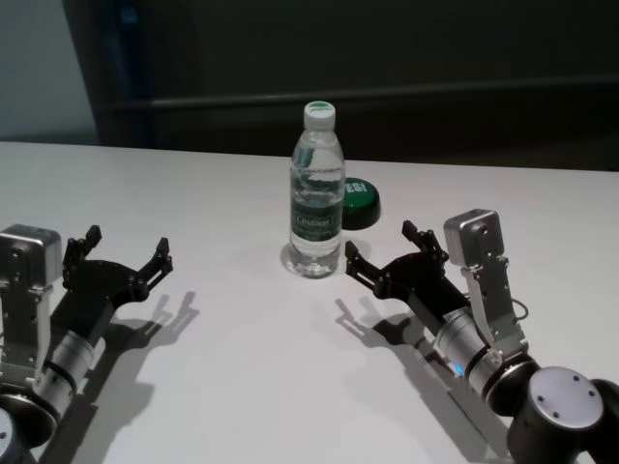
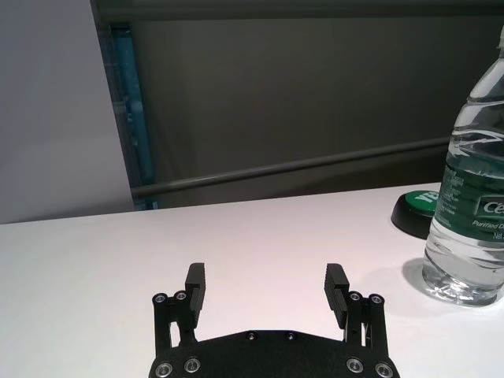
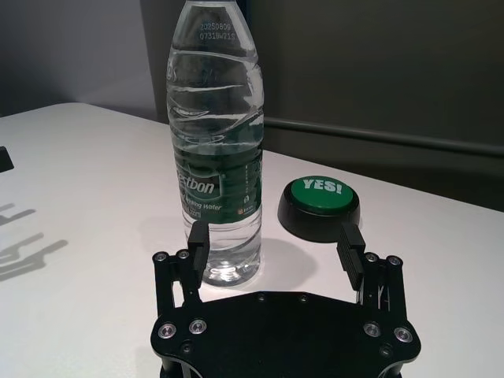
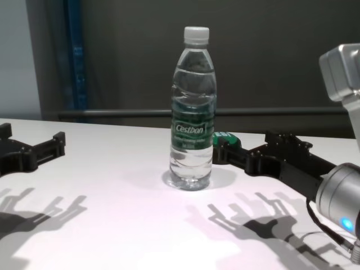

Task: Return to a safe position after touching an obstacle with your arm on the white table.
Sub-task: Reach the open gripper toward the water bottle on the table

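The obstacle, a clear water bottle (image 1: 317, 193) with a white cap and a green label, stands upright mid-table on the white table (image 1: 242, 387). It also shows in the right wrist view (image 3: 216, 157), the chest view (image 4: 193, 124) and the left wrist view (image 2: 472, 197). My right gripper (image 1: 379, 240) is open and empty, low over the table just right of the bottle's base. One fingertip (image 3: 198, 235) is very close to the bottle; I cannot tell whether they touch. My left gripper (image 1: 129, 244) is open and empty at the left, well clear of the bottle.
A low black disc with a green "YES!" top (image 1: 360, 198) sits just behind and right of the bottle, beyond my right gripper; it also shows in the right wrist view (image 3: 319, 205). A dark wall runs behind the table's far edge.
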